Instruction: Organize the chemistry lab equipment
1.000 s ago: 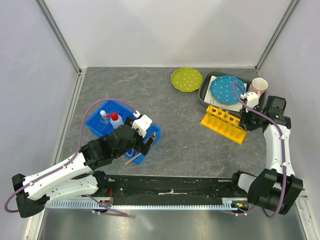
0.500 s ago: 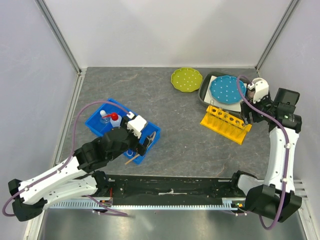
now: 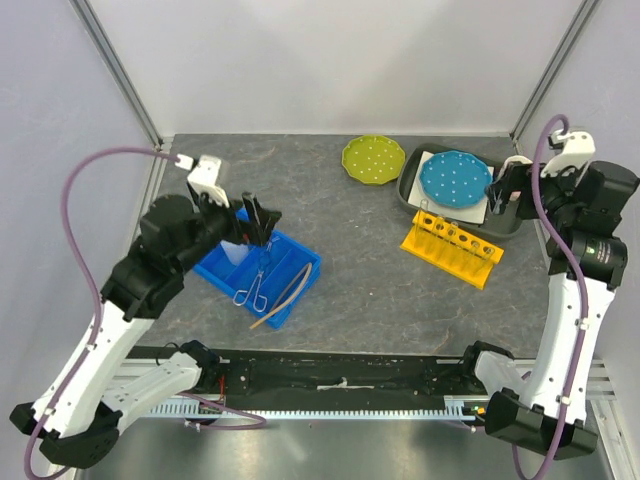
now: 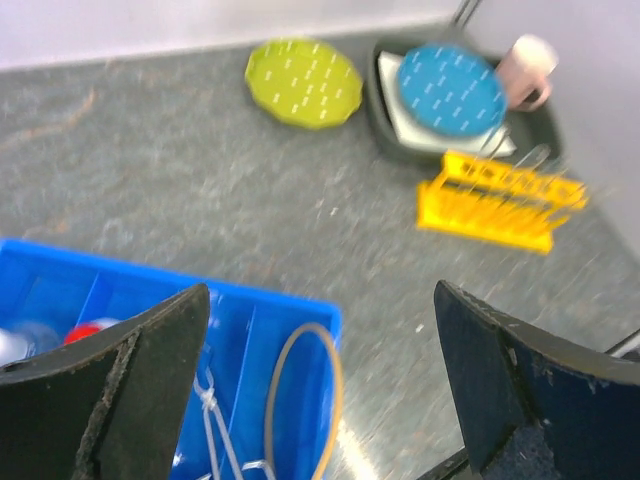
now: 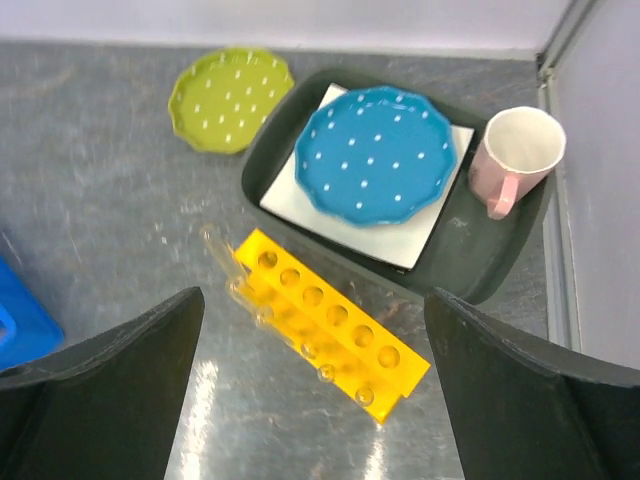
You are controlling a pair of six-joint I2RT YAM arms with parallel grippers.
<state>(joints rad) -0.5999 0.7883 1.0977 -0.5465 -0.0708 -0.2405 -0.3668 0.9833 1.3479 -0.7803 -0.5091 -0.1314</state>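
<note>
Above the blue bin point(image 3: 302, 260) the left gripper point(image 3: 258, 218) is held wide, empty; the right gripper point(image 3: 500, 193) likewise. The tan rubber tube point(image 3: 288, 292), seemingly overhanging the rim, could be snagged out.

A blue box point(image 3: 306, 262) sits on the grey table point(image 3: 370, 290), over to the left. Metal wire tongs point(image 3: 255, 285) lie inside it. A tan rubber tube point(image 3: 290, 290) lies beside them, and one end pokes out over the near edge. The left pincer point(image 3: 260, 220) hangs above the back of the box, with its two black fingers apart.

At the far right, a blue dotted plate point(image 3: 455, 180) sits in a dark tray point(image 3: 408, 196). A green dotted plate point(image 3: 373, 159) lies just left of the tray. A yellow rack point(image 3: 452, 248) stands in front of the tray, with thin clear glass tubes point(image 3: 429, 218) along its length. The right pincer point(image 3: 503, 190) hangs over the tray's right side.
</note>
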